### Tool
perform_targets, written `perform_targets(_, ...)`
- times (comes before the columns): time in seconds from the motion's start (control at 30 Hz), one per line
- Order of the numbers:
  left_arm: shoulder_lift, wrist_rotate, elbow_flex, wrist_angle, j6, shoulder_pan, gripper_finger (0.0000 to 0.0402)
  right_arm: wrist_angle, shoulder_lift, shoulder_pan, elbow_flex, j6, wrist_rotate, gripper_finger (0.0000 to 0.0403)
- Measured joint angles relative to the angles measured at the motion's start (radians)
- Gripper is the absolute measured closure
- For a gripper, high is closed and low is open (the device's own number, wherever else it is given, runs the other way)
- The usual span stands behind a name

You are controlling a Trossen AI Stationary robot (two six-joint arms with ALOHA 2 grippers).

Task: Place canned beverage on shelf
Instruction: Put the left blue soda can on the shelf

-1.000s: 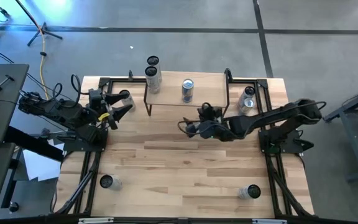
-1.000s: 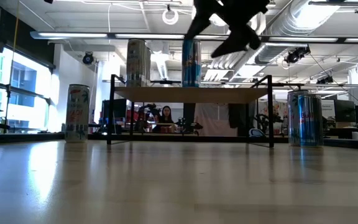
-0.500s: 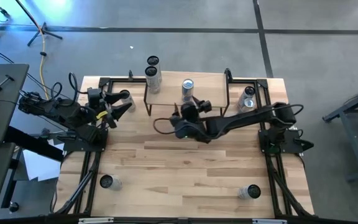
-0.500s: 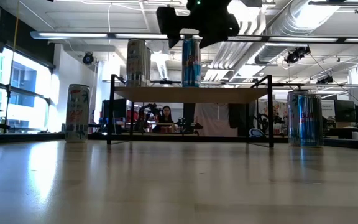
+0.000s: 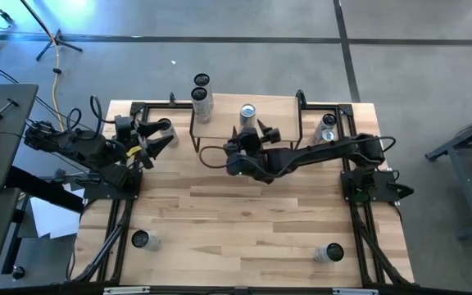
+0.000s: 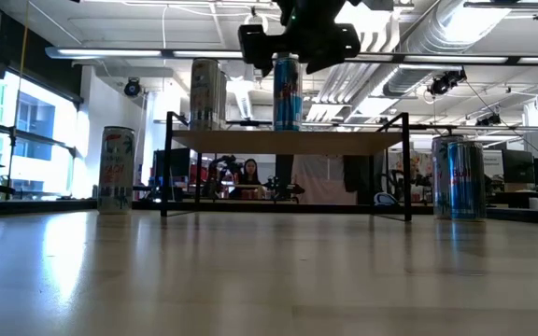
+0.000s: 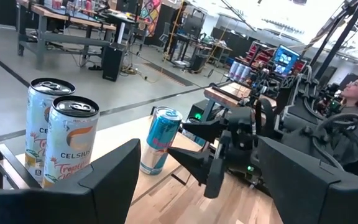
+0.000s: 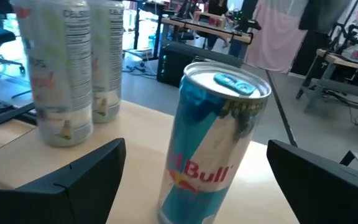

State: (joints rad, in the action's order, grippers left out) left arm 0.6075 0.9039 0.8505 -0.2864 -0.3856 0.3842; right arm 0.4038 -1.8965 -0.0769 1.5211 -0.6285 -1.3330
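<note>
The shelf (image 5: pixel 279 115) stands at the table's far middle. On its board a blue canned beverage (image 5: pixel 247 116) stands upright on its base, also seen in the right wrist view (image 8: pixel 213 143). My right gripper (image 5: pixel 252 134) is open and nearly level, at the height of the can's upper part. One finger stands on either side of the can, touching nothing. A white can (image 5: pixel 201 105) stands at the shelf's left end, another (image 5: pixel 201 81) just behind it. My left gripper (image 5: pixel 159 138) waits open at the far left, above a can (image 5: pixel 164 127).
Two cans (image 5: pixel 326 131) stand on the table right of the shelf. Single cans stand near the front left (image 5: pixel 141 239) and front right (image 5: pixel 330 252). The shelf's black legs (image 6: pixel 407 168) rise from the table. The middle of the table (image 5: pixel 244 213) is bare wood.
My right gripper has swung from the table's middle toward the far edge and a little to the left, up to the blue can. It has turned from slanting toward the left until it faces the can, and it has stayed open. No can has moved.
</note>
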Motion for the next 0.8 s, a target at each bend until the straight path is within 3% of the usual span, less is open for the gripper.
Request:
perform_targets(0.33, 0.000, -0.004, 0.000, -0.008, 0.075, 0.000, 0.0106, -0.009, 0.000, 0.055, 0.000, -0.001, 0.003, 0.0027)
perform_targets(0.6, 0.000, -0.003, 0.000, -0.009, 0.136, 0.000, 0.0106, -0.011, 0.000, 0.093, 0.000, -0.003, 0.118, 0.0027)
perform_targets(0.8, 0.000, -0.003, 0.000, -0.011, 0.136, 0.000, 0.0106, -0.012, 0.000, 0.110, 0.000, -0.025, 0.116, 0.0027)
